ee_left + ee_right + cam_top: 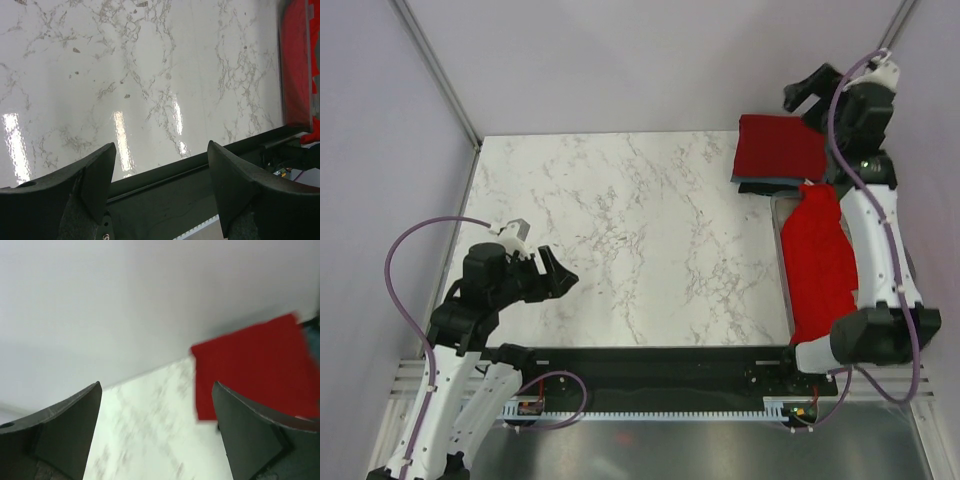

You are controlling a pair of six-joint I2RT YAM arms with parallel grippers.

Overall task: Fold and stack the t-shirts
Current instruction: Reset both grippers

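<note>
Blurred all over in the right wrist view. Shows little beyond the right gripper (156,386), jaws spread wide with nothing between them, a pale wall behind, and a flat red square lower right. That square: the folded dark crimson t-shirt (250,370), cut off by the right edge of the frame.

From above, lies at the far right corner of the marble table (620,250), on top of the slate grey-blue t-shirt (760,186). Of that lower shirt, only a thin dark strip along the near edge in sight. Cannot tell how it is folded.

Nearer along the right side, the brighter red t-shirt (817,265), rumpled and lengthwise in a grey-rimmed tray (782,250). Hidden on its right flank by the right arm (880,250), and at its near end by that arm's dark joint. In the left wrist view, only a red band at the top right corner, cropped and soft.

At near left, the left gripper (558,272) above bare marble, well apart from every shirt. Jaws wide, holding nothing. Glare streaks on the marble just ahead of the fingertips.

On the black front rail (650,360), a small orange-red part (527,405). Too small to read, if lettered at all.
</note>
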